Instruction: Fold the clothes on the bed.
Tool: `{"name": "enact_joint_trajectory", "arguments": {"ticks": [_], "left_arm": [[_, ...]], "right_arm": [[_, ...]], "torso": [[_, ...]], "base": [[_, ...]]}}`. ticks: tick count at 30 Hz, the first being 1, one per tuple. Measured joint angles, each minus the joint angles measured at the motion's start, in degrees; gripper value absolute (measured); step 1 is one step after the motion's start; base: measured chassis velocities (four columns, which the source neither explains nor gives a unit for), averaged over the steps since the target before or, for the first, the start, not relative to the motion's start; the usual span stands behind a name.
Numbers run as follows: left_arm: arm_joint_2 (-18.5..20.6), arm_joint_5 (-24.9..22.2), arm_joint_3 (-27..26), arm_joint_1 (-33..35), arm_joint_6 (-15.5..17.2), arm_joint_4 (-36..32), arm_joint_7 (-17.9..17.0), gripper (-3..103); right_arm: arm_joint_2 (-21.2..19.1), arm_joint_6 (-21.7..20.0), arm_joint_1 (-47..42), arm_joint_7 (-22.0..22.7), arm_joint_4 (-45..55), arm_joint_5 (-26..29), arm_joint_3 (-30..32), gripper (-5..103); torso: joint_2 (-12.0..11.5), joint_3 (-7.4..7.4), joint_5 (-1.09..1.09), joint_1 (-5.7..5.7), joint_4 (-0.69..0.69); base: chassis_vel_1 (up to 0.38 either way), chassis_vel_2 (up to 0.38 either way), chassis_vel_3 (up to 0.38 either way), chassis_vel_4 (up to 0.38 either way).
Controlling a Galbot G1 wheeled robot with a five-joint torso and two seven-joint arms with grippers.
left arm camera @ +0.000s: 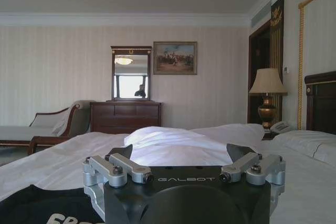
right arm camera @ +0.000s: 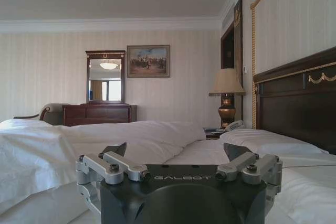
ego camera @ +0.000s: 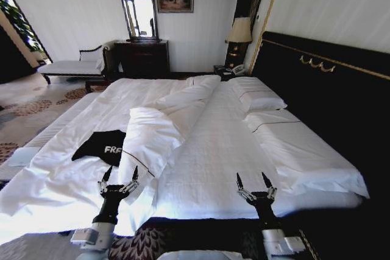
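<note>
The clothes are one black T-shirt with white lettering, lying crumpled on the left part of the white bed, partly tucked under a folded-back ridge of duvet. My left gripper hovers open over the bed's near edge, just in front of the shirt and slightly to its right. In the left wrist view the open left gripper holds nothing, and the black T-shirt lies close below it. My right gripper stands open over bare sheet further right, holding nothing. The right wrist view shows that same right gripper open.
White pillows lie along the tall dark headboard on the right. At the far wall are a chaise, a dark dresser with a mirror, and a bedside lamp. Patterned carpet lies left of the bed.
</note>
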Motion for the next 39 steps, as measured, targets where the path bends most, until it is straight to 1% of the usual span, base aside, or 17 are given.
{"name": "enact_joint_trajectory", "arguments": {"ticks": [17,27,39], "left_arm": [[0.30,0.40,-0.25,0.36,-0.85,0.13,-0.37,100],[0.54,1.03,-0.28,0.60,-1.40,-0.45,-0.45,100],[1.38,0.42,-1.05,0.17,-1.68,-0.04,-1.01,100]], "right_arm": [[0.95,0.23,-0.50,-0.20,0.25,-0.73,-0.10,100],[1.07,0.50,-0.90,-0.22,0.55,-0.88,-0.03,100],[1.10,1.08,-1.09,-0.53,-0.02,-1.70,-0.37,100]], "torso": [[0.00,0.00,0.00,0.00,0.00],[0.00,0.00,0.00,0.00,0.00],[0.00,0.00,0.00,0.00,0.00]], "base": [[0.011,0.028,-0.015,-0.025],[0.002,0.132,0.003,-0.140],[-0.003,0.153,0.006,-0.152]]}}
